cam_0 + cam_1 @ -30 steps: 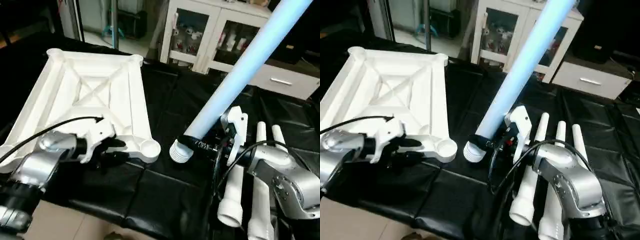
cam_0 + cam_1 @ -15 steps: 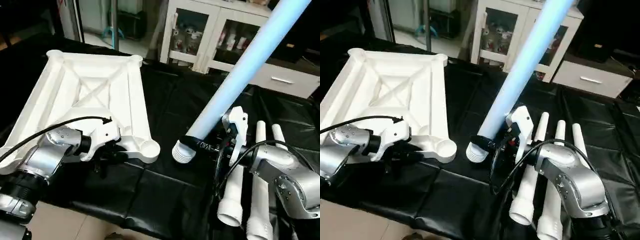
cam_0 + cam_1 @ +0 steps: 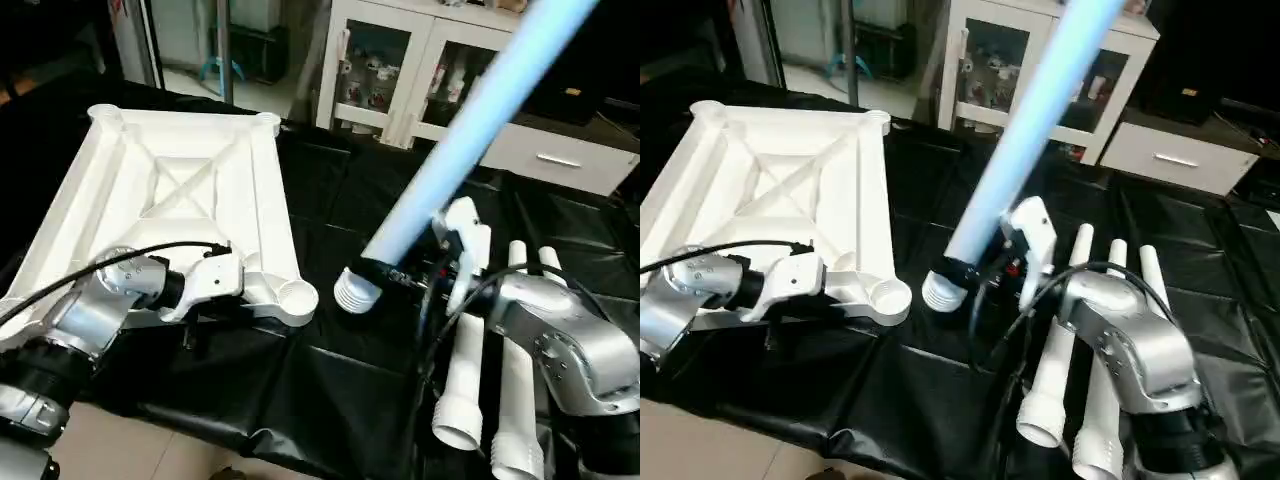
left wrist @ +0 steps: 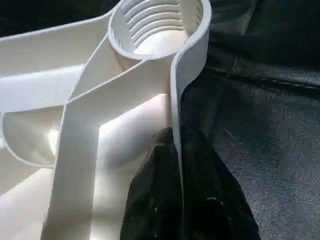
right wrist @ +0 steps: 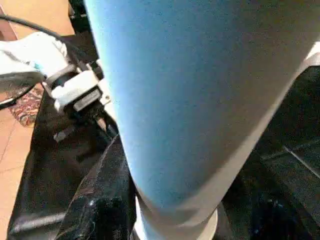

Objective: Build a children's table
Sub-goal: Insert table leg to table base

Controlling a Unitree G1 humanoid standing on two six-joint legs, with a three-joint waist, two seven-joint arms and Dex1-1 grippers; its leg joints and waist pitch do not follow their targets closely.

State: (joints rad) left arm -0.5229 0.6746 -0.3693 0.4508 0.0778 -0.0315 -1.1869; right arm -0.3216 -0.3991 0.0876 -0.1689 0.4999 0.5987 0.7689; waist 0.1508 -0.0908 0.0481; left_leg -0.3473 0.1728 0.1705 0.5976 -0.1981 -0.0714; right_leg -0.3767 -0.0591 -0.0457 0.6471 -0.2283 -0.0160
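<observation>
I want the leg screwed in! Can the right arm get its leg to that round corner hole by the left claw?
Probably yes: only bare black cloth lies between the long light blue leg's ribbed end and the open round socket.

Black-draped worktable (image 3: 330,390) carries the white table top (image 3: 180,200), lying ribbed side up, its near rim at the left gripper (image 3: 215,300). Three white legs (image 3: 465,380) lie side by side on the cloth, just under and beyond the right gripper (image 3: 400,280).
</observation>
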